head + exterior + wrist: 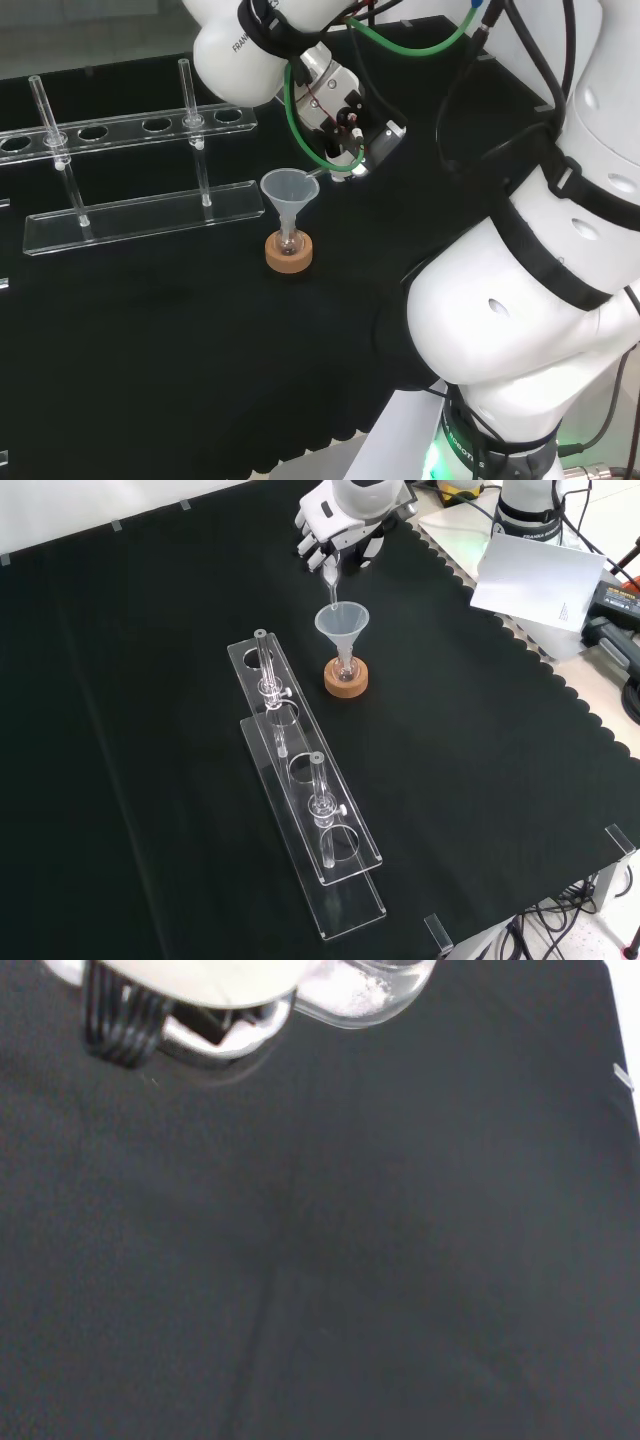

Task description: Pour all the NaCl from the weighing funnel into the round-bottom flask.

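weighing funnel [329, 572] | I am pinching it in my curled hand [335, 525], spout slanting down over the funnel [342, 622] mouth | flask [346, 670] on cork ring [346, 679] standing just below, nearer in front view | salt [352, 996] remaining, I am judging more tilt needed

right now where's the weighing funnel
In the front view the weighing funnel is near the top centre, held in the robot hand, its spout angled down just above the rim of the clear funnel on the cork-ringed flask.
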Motion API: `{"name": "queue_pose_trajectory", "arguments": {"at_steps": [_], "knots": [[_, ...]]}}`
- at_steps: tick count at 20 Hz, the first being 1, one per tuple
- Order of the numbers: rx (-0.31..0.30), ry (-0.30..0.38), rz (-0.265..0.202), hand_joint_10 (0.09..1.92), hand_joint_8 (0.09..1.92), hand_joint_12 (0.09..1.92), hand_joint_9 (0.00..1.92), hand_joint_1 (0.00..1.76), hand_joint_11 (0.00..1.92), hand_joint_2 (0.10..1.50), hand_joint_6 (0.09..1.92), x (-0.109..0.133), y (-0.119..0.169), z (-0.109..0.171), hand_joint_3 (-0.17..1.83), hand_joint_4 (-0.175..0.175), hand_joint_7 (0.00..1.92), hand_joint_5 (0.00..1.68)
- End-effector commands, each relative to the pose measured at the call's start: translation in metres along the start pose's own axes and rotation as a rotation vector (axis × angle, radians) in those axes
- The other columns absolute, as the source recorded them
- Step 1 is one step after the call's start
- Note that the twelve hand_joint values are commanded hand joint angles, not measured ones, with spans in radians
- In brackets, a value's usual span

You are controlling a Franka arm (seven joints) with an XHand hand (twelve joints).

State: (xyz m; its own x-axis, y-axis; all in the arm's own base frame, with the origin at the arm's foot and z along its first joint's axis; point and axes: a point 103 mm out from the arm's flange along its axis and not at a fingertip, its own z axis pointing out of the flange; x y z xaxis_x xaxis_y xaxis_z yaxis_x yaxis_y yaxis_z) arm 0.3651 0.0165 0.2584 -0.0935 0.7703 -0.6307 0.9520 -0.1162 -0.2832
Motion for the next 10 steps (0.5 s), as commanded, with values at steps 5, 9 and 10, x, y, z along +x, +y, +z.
{"name": "queue_pose_trajectory", "arguments": {"at_steps": [5, 9, 10], "knots": [[0.009, -0.032, 0.000, 0.09, 0.59, 0.82, 1.32, 1.14, 1.15, 0.67, 0.47, 0.0010, 0.0001, -0.0040, 0.58, 0.175, 0.90, 1.36], [0.010, -0.046, -0.001, 0.09, 0.59, 0.82, 1.32, 1.14, 1.15, 0.67, 0.47, 0.0026, -0.0002, -0.0071, 0.58, 0.175, 0.90, 1.36], [0.010, -0.049, 0.000, 0.09, 0.59, 0.82, 1.32, 1.14, 1.15, 0.67, 0.47, 0.0030, -0.0003, -0.0080, 0.58, 0.175, 0.90, 1.36]]}}
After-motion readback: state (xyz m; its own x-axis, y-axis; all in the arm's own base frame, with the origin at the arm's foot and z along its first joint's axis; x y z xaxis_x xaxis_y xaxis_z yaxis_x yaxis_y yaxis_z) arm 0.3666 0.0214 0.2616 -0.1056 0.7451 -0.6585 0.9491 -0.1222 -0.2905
